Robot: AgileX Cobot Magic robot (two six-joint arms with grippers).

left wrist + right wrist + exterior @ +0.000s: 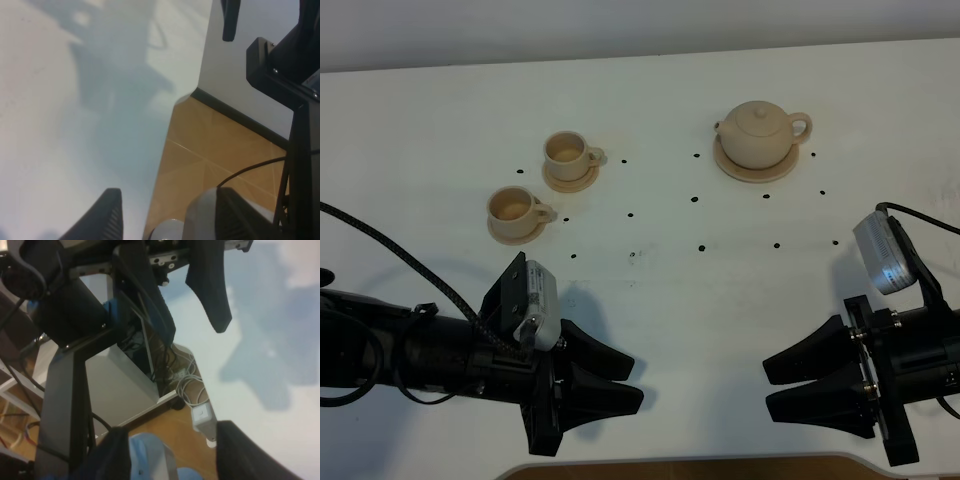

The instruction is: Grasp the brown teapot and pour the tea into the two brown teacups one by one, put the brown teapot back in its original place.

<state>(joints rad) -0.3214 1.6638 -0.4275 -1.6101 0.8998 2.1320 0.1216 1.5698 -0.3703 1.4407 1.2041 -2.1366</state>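
The jaws of the left gripper [636,383] are held well apart and nothing is gripped between them; the bare white table [720,310] and the brown floor past its edge are seen in the gap. The jaws of the right gripper [767,387] are likewise spread wide and are empty. The two pairs of jaws are pointed at each other over the near part of the table, with a stretch of tabletop between their tips.

The brown teapot [757,133] is found well apart from both pairs of jaws. It is nearer those of the right gripper and off to their side, toward the far edge of the table. It is stood upright, lid on, on the wide saucer [756,172], with its spout turned toward the left gripper's side.

The nearer teacup [512,206] and the farther teacup [567,152] are set off to the side of the left gripper's jaws, well apart from them. Each is upright on a small saucer [517,233]. Small black dots [695,199] are scattered over the table between the crockery and the jaws.
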